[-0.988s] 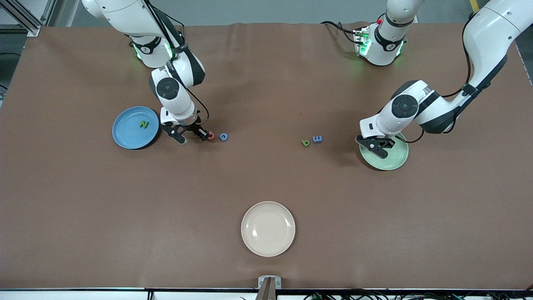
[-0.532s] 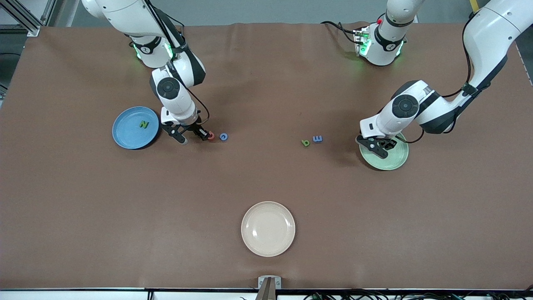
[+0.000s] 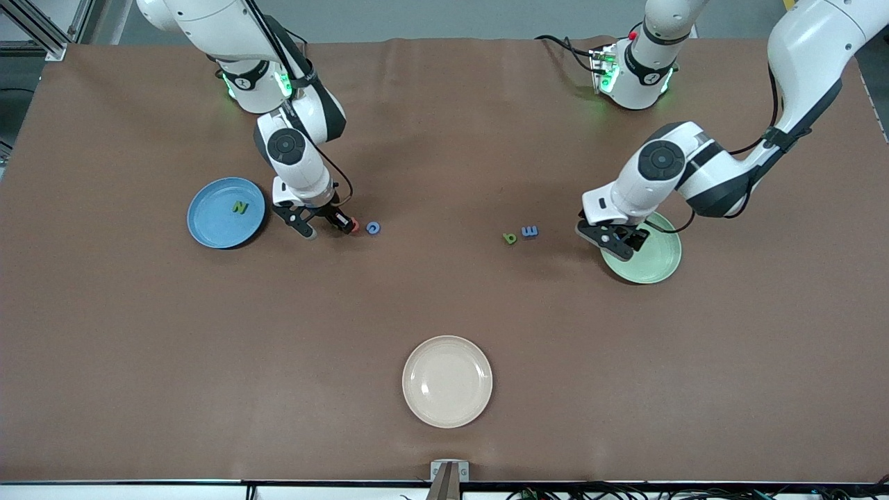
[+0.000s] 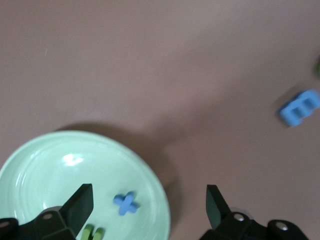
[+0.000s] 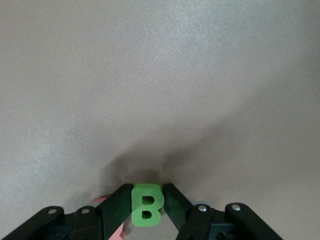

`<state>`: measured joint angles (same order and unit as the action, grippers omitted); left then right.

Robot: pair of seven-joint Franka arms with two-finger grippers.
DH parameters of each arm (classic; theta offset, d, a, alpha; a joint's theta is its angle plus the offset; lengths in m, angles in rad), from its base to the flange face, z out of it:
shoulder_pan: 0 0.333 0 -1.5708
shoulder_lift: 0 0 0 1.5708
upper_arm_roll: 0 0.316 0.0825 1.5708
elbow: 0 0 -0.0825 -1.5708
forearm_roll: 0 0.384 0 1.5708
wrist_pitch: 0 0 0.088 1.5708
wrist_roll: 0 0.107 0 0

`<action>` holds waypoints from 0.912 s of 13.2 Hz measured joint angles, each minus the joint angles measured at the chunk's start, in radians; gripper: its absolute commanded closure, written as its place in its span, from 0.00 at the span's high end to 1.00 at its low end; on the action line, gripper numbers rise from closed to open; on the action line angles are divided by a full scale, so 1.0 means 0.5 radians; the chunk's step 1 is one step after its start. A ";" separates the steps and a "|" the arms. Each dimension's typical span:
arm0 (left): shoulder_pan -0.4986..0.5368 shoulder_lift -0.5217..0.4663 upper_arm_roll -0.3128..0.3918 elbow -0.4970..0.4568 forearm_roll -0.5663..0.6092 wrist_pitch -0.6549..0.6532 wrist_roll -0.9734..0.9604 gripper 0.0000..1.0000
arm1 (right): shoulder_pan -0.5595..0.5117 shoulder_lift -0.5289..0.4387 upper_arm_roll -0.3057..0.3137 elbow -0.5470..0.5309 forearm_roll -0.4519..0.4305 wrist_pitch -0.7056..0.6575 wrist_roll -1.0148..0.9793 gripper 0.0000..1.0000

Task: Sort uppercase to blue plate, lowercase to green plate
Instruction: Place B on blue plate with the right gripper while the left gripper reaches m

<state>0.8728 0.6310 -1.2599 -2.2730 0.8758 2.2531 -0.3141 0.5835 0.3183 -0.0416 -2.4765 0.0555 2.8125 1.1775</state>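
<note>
Only green N on blue plate

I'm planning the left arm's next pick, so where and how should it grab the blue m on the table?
Come straight down on the blue m, which lies flat beside the green letter. Pinch its two long outer edges, keeping the fingers off that neighbour. The left gripper, open, hangs over the green plate.

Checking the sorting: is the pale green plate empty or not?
Not empty. The pale green plate holds a small blue cross-shaped letter and a green piece.
</note>
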 measured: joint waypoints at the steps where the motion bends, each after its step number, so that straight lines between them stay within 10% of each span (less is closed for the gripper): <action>1: -0.060 0.000 -0.013 0.024 -0.002 -0.001 0.016 0.99 | 0.000 0.000 -0.001 0.000 0.000 -0.001 0.000 0.00; 12: -0.783 0.082 0.323 0.214 -0.024 0.175 0.545 0.99 | -0.708 -0.313 -0.045 0.079 -0.003 -0.742 -0.974 0.00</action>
<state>0.4814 0.6720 -1.0983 -2.1659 0.8640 2.3405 -0.0417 0.2296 0.1618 -0.0640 -2.4369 0.0541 2.4414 0.6903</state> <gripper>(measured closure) 0.004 0.652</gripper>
